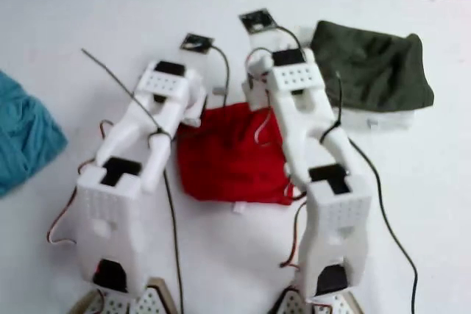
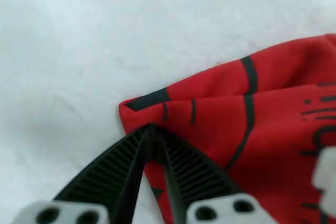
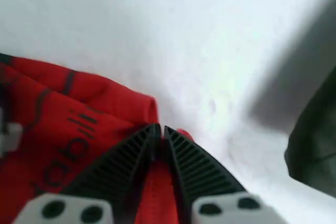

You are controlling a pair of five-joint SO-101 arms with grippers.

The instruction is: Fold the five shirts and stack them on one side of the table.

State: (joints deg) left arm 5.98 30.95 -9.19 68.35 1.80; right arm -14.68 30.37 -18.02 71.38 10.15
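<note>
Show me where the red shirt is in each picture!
High view: the red shirt lies in the middle of the picture, on the white table.
Left wrist view: one corner is pinched in the left tool, with the cloth spreading beyond it.
Right wrist view: its edge is pinched in the right tool.
Shared landmark: the white table lies under the shirt in all three.

The red shirt [image 1: 228,159] carries thin black stripes and black lettering. The green shirt [image 1: 372,68] is a dark, plain olive, and the teal shirt [image 1: 22,134] a plain blue-green. The table [image 1: 88,27] is plain white. The left arm [image 1: 121,182] and right arm [image 1: 335,211] are white, while the left gripper [image 2: 149,132] and right gripper [image 3: 159,129] are ribbed black.
</note>
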